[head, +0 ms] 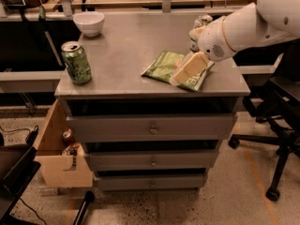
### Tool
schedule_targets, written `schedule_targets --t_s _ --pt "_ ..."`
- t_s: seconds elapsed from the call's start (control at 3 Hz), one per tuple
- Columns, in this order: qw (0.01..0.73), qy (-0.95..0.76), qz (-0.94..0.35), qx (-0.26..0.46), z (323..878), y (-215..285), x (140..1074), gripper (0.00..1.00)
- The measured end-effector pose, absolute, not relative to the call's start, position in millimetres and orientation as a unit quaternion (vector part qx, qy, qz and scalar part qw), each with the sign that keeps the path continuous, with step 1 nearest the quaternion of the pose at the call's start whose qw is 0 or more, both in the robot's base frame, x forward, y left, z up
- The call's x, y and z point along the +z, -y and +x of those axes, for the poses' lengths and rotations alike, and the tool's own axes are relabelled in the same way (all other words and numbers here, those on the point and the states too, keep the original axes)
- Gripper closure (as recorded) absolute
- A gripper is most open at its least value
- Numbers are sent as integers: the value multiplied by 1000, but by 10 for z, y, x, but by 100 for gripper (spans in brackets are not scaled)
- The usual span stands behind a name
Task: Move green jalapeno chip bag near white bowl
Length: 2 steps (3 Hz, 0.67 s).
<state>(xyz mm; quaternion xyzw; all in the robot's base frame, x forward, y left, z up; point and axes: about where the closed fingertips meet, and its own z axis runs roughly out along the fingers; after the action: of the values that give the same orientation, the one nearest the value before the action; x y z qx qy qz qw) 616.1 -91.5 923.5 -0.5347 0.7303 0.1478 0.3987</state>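
Note:
The green jalapeno chip bag (164,65) lies flat on the grey cabinet top (126,46), right of centre near the front edge. The white bowl (89,22) stands at the back left corner, well apart from the bag. My gripper (188,70), cream-coloured on a white arm (248,25) reaching in from the right, sits low over the bag's right half and covers part of it. I cannot tell whether it touches the bag.
A green soda can (76,62) stands upright at the front left edge. Another can (203,21) shows partly behind the arm at the right. Below are drawers (152,128), a cardboard box (58,149) on the left, and an office chair (281,125) on the right.

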Motion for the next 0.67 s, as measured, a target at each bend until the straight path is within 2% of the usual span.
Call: schedule_targets --t_s 0.67 --pt "388 -737 -531 156 6418 919 8903 0"
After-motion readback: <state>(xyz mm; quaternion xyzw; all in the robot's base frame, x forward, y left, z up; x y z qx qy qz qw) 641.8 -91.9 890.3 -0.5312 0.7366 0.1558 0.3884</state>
